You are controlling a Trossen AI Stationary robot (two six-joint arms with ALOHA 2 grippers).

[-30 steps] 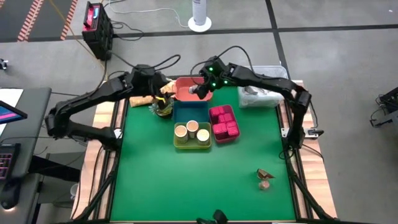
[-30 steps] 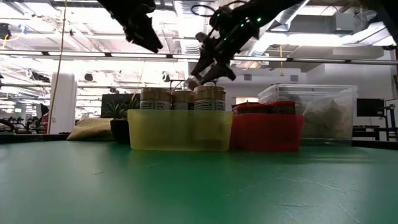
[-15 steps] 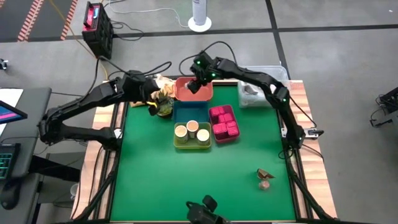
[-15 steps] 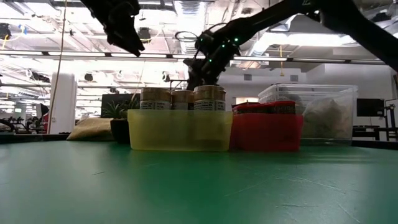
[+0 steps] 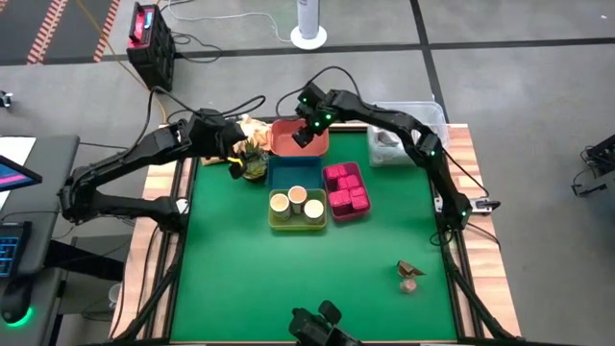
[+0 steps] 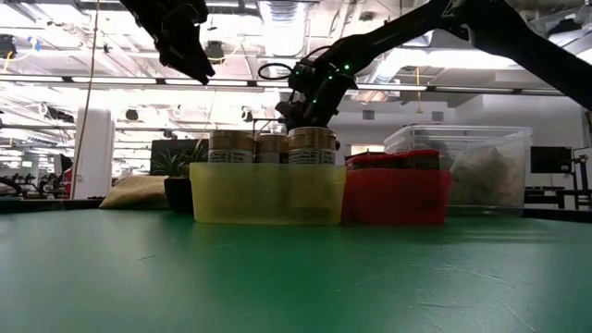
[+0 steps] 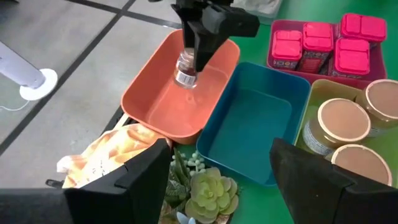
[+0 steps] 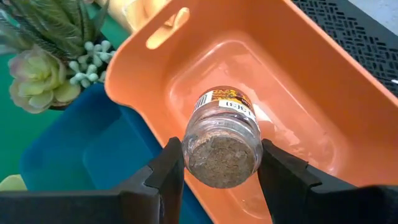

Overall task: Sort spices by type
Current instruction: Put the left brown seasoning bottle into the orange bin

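Observation:
My right gripper (image 5: 306, 134) hangs over the orange tray (image 5: 284, 144) at the table's far edge, shut on a small clear jar (image 8: 222, 138) with a printed label and brown contents. My left gripper (image 5: 236, 147) hovers open by the potted plant, left of the trays, touching nothing. Tan jars with pale tops (image 5: 296, 203) stand in the yellow tray. Magenta blocks (image 5: 346, 186) fill the magenta tray. The teal tray (image 5: 294, 174) holds nothing. Tiny brown lumps (image 5: 408, 275) lie on the mat toward the near right. My right gripper pinches the clear jar between its two fingers (image 8: 166, 167) at its upper end (image 7: 185, 58), coming from above and pointing down. The jar hangs below the fingers, slightly tilted, labelled end (image 7: 185, 78) low inside the orange tray; whether it touches the tray floor I cannot tell.
A small green potted plant (image 5: 253, 166) and a crumpled yellow bag (image 7: 102, 155) sit left of the orange tray. A clear plastic bin (image 5: 405, 144) stands at the far right. The green mat's near half (image 5: 288, 279) is open. A dark object (image 5: 322, 327) shows at the near edge.
My right gripper lowered the jar into the orange tray. My left gripper drew back toward the table's left. Both have held nearly still for the last half second.

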